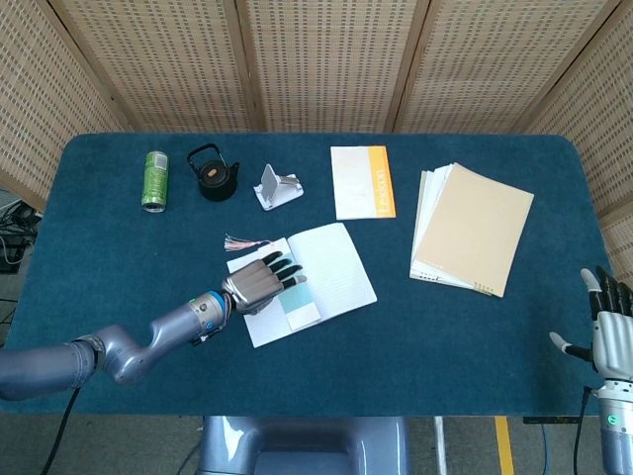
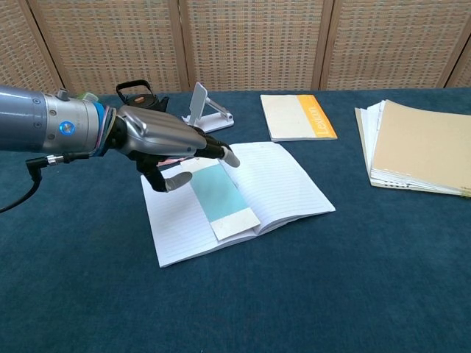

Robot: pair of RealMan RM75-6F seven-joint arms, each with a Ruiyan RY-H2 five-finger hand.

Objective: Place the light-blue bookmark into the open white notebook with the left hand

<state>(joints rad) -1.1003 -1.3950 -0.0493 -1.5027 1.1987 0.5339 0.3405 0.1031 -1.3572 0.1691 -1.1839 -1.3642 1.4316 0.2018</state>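
bookmark: light-blue bookmark [image 2: 219,197] lies flat in the white notebook [image 2: 283,187], along the centre fold, pale strip at its near end; pink tassel [image 1: 240,241] sticks out past the far-left corner onto the worktop [image 1: 119,257]
notebook: open, lined pages up, near the middle of the blue worktop, turned slightly askew
left robot hand [image 2: 163,140]: above the notebook's left page, fingers apart and stretched toward the fold, holding nothing; thumb hangs below the palm; not touching the bookmark as far as chest view shows
right robot hand [image 1: 609,327]: at the near-right edge, off the worktop corner, fingers spread and pointing forward, nothing in it
far row: green can [image 1: 155,180] on its side, black teapot [image 1: 215,174], white phone stand [image 1: 276,186], orange-striped notepad [image 1: 362,181]
right side: stack of papers with tan cover [image 1: 475,228], well apart from the notebook
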